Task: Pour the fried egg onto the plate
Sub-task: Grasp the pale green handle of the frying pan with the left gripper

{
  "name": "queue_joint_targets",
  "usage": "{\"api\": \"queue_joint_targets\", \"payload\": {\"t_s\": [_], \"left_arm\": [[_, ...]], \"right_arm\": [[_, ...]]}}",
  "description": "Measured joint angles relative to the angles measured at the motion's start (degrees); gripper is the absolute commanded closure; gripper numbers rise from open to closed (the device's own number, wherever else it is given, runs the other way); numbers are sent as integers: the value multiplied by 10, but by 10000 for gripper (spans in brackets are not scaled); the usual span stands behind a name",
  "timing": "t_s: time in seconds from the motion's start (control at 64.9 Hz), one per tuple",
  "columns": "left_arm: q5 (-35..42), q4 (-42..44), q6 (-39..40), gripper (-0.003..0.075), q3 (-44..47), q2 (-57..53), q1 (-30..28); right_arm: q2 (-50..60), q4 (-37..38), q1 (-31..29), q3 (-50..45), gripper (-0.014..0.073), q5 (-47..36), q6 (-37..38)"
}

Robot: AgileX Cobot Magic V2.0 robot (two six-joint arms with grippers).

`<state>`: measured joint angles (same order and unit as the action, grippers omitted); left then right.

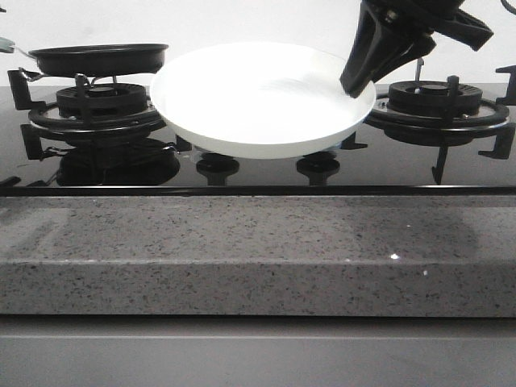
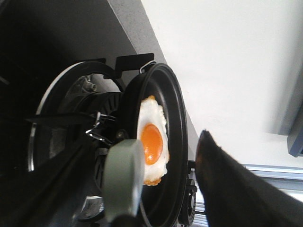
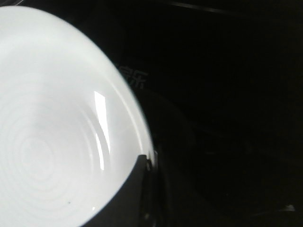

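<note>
While the fried egg (image 2: 152, 142) lies in the black frying pan (image 1: 98, 58), the plate (image 1: 258, 101) hangs tilted above the hob.
Right gripper (image 1: 360, 79) clamps the plate's rim; left gripper reaches for the pan's grey-green handle (image 2: 124, 177) over the left burner (image 1: 95, 105).

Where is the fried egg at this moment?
The fried egg lies inside the black frying pan, over the left burner of the stove; it shows only in the left wrist view. It is not yet on the white plate to the pan's right.
</note>
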<state>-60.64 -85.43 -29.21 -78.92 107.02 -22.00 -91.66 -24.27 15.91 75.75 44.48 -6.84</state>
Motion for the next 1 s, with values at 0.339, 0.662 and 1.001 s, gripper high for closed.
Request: {"api": "queue_joint_targets", "payload": {"t_s": [0.339,0.662,1.001], "left_arm": [[2,-1,0,279,-1,17,17],[2,-2,0,351,-1,18,17],[17,-2,0,588,-1,18,17]], "right_arm": [[0,0,0,0,662,0,0],[0,0,0,0,662,0,0],[0,0,0,-1,662,0,0]]}}
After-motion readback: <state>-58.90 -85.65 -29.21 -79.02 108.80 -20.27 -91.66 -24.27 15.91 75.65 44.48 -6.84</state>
